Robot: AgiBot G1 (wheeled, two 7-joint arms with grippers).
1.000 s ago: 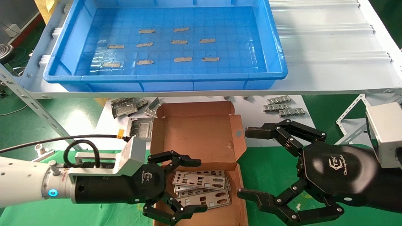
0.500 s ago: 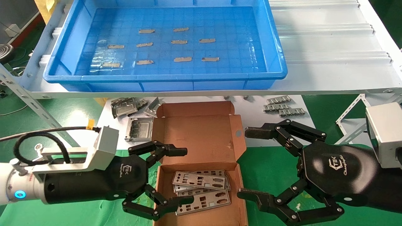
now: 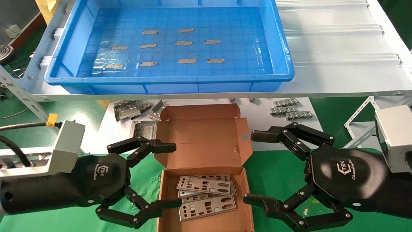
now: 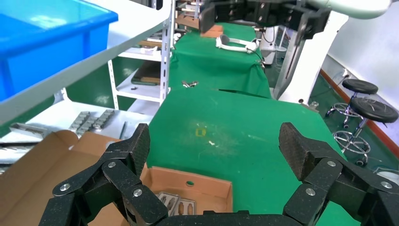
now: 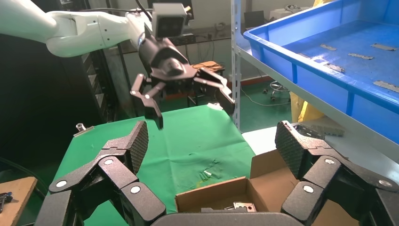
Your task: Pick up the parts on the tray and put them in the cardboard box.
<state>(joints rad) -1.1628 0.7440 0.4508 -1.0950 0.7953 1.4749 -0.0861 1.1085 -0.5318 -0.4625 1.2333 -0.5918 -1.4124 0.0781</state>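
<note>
The blue tray [image 3: 170, 84] sits on the upper shelf and holds only tan tape strips; no parts lie in it. Below it the cardboard box [image 3: 206, 138] stands with its lid up, and several silver plate parts [image 3: 206, 195] are stacked inside; their ends also show in the left wrist view, parts [image 4: 176, 203]. My left gripper [image 3: 170, 175] hangs open and empty at the box's left edge. My right gripper [image 3: 254, 167] is open and empty just right of the box, which also shows in its wrist view, cardboard box [image 5: 226, 197].
Folded grey metal brackets [image 3: 132, 109] lie on the white lower shelf left of the box lid, and more small metal pieces [image 3: 289, 109] lie to its right. Shelf struts [image 3: 32, 106] slope down at both sides. Green cloth [image 3: 276, 164] covers the table.
My left gripper has drawn back to the left, out from over the parts in the box, and stays open. The right arm has not moved.
</note>
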